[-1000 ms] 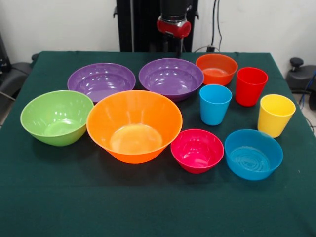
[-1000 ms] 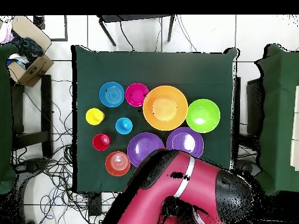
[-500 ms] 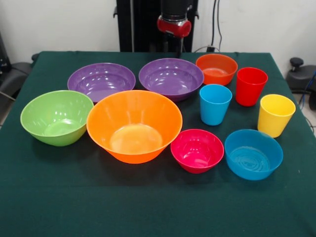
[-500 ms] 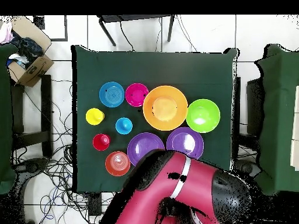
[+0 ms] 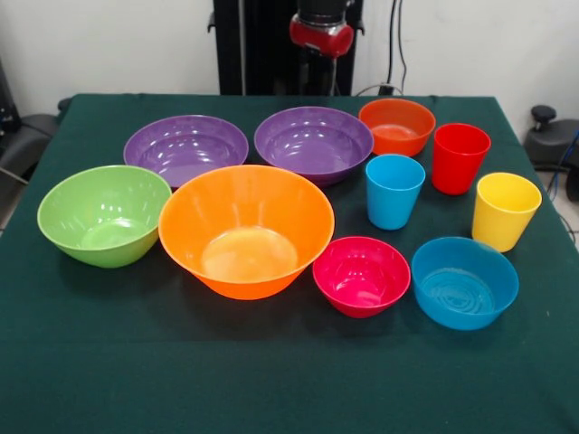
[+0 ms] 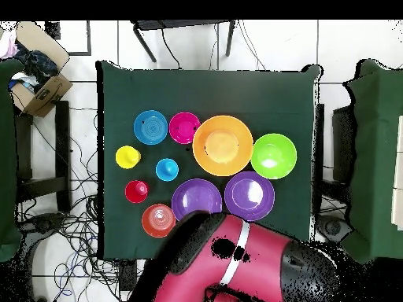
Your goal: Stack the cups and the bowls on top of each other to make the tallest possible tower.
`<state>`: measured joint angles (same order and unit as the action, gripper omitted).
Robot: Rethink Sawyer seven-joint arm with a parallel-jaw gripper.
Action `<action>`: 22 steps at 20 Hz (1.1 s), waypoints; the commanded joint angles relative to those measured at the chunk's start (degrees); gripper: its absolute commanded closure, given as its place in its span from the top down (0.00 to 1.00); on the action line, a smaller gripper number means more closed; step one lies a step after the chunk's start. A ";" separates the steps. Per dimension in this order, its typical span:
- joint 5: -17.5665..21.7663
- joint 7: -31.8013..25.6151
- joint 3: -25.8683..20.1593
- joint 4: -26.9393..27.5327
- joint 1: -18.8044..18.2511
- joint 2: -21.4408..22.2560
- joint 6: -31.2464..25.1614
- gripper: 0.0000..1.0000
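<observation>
Sitting unstacked, bowls (image 5: 246, 231), cups (image 5: 394, 191); claw (image 5: 321, 77) seemingly behind.

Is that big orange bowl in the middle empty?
Empty: the large orange bowl sits upright on the table, its bare inside showing in both views.

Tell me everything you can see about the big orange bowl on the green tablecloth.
The large glossy orange plastic bowl is round, deep, with sloping walls and a paler flat bottom. It sits upright and empty on the dark green tablecloth, nothing stacked in it. In the front view the lime green bowl is at its left, the small pink-red bowl at its right, two purple bowls behind. Whether any rims touch is unclear.
</observation>
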<state>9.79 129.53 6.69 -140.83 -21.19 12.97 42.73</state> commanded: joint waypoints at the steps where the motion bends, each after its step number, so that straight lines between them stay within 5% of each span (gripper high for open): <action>1: -6.04 7.56 -3.73 -2.86 3.79 10.04 -12.22 1.00; 5: -7.04 6.50 -2.91 -3.82 5.82 14.93 -16.34 1.00; 10: -4.23 8.08 -3.44 -0.73 4.62 11.19 -15.44 1.00; 16: -4.92 7.45 -2.75 -1.92 4.89 15.31 -19.34 1.00; 22: -4.20 8.33 -3.28 -0.51 4.57 12.42 -17.37 1.00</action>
<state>8.11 129.53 7.29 -147.04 -16.73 26.89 30.90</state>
